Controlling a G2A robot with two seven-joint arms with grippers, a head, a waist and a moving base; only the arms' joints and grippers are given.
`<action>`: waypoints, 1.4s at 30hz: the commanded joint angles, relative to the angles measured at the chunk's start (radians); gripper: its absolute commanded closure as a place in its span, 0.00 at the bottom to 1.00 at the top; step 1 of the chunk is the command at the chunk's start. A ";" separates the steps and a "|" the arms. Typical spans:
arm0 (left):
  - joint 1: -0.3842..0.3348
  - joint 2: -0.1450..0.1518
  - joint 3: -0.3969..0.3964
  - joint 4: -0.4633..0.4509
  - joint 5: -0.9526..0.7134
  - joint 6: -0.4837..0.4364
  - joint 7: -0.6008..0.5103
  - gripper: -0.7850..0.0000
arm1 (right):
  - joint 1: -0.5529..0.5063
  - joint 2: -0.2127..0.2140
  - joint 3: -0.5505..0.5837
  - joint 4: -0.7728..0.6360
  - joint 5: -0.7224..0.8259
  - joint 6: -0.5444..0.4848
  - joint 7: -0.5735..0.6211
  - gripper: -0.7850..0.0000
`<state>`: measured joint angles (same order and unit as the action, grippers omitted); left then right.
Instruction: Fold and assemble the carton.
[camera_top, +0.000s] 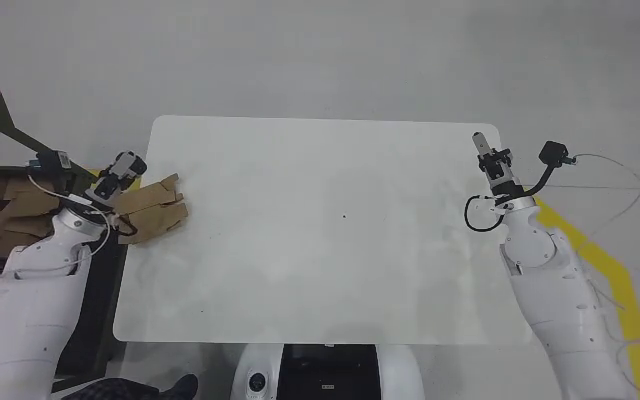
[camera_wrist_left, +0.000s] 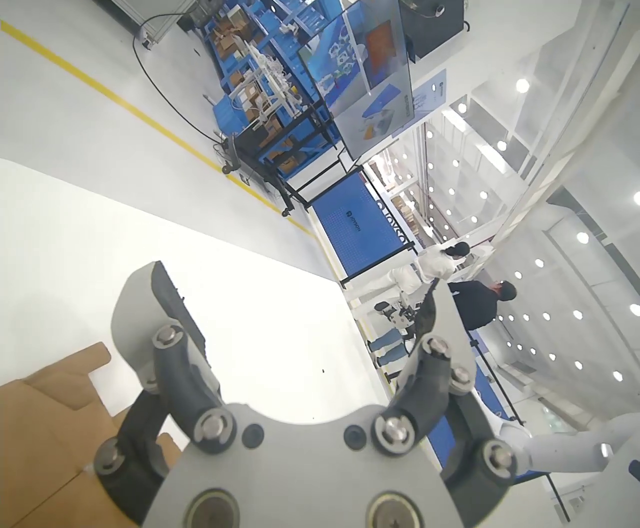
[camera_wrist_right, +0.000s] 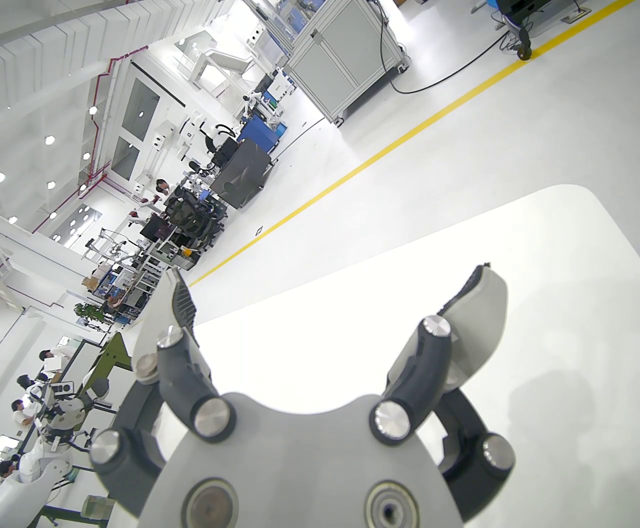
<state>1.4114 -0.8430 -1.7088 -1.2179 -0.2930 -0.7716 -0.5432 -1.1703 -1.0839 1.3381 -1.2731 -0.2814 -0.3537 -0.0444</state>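
A: Where does the flat brown cardboard carton (camera_top: 153, 208) lie?

B: At the left edge of the white rounded surface (camera_top: 330, 250). It is unfolded, with its notched flaps pointing inward, and its outer part seems to reach past the rim.

A: And the left tool (camera_wrist_left: 300, 300)?

B: It hangs at the carton's outer end with its 2 fingers spread wide and nothing between them; both fingers are well above the carton. The right tool (camera_wrist_right: 330, 300) hangs near the far right corner, well apart from the carton, and is likewise spread and empty.

A: So the step in hand looks like the first grasp?

B: Likely. The robot would do well to pinch a panel close to a crease rather than a loose flap, since thin board bends. It should then draw the carton toward the middle, where both arms can meet it.

A: Any risks?

B: The overhang. A downward push there could tip the sheet off the rim, so 1 tool should keep it flat while the other comes across.
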 joint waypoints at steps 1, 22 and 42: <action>0.006 -0.001 -0.009 0.018 -0.013 -0.006 0.000 0.00 | 0.000 0.000 0.000 0.000 0.000 0.000 0.000 0.00; 0.007 0.010 -0.145 0.349 -0.209 -0.027 -0.106 0.00 | 0.000 0.000 0.000 0.000 0.000 0.000 0.000 0.00; -0.134 -0.006 -0.088 0.694 -0.079 0.014 -0.051 0.00 | 0.000 0.000 0.000 0.000 0.000 0.000 0.000 0.00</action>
<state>1.2874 -0.8482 -1.8043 -0.5395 -0.3864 -0.7626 -0.5924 -1.1703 -1.0839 1.3381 -1.2731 -0.2814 -0.3537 -0.0444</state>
